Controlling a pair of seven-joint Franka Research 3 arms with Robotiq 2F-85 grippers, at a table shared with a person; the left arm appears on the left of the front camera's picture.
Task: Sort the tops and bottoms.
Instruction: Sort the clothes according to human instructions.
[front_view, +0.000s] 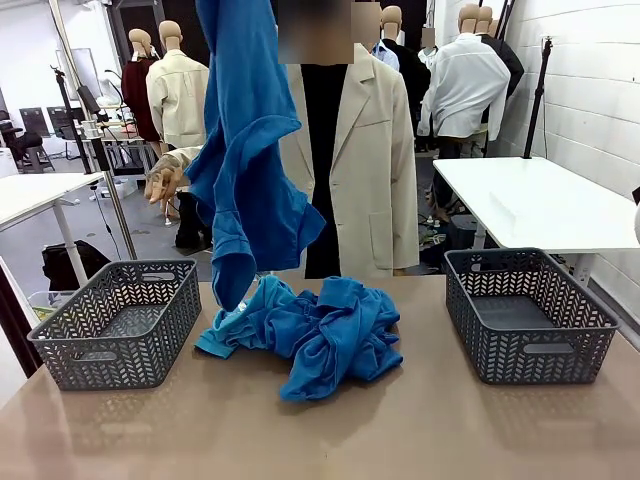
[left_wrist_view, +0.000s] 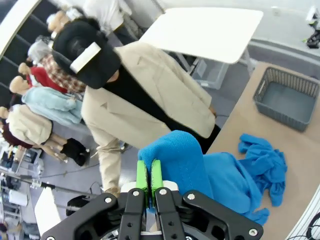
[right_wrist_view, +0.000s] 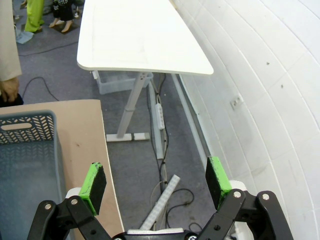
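A royal blue top (front_view: 245, 170) hangs from above the picture's top edge, its lower end dangling just over the table beside the pile. In the left wrist view my left gripper (left_wrist_view: 149, 176) is shut on this top (left_wrist_view: 182, 157), a fold pinched between the green pads. A crumpled pile of blue tops (front_view: 320, 335) lies mid-table, also seen below the left wrist as the pile (left_wrist_view: 265, 160). Any bottoms are hidden or out of view. My right gripper (right_wrist_view: 156, 179) is open with nothing in it, past the table's right end beside the right basket (right_wrist_view: 25, 160).
Two grey baskets stand on the table, the left basket (front_view: 120, 320) and the right basket (front_view: 525, 315), both holding nothing. A person in a beige coat (front_view: 370, 150) stands at the far edge, one hand (front_view: 163, 182) held out to the left of the lifted top. A white table (front_view: 540, 200) stands at back right.
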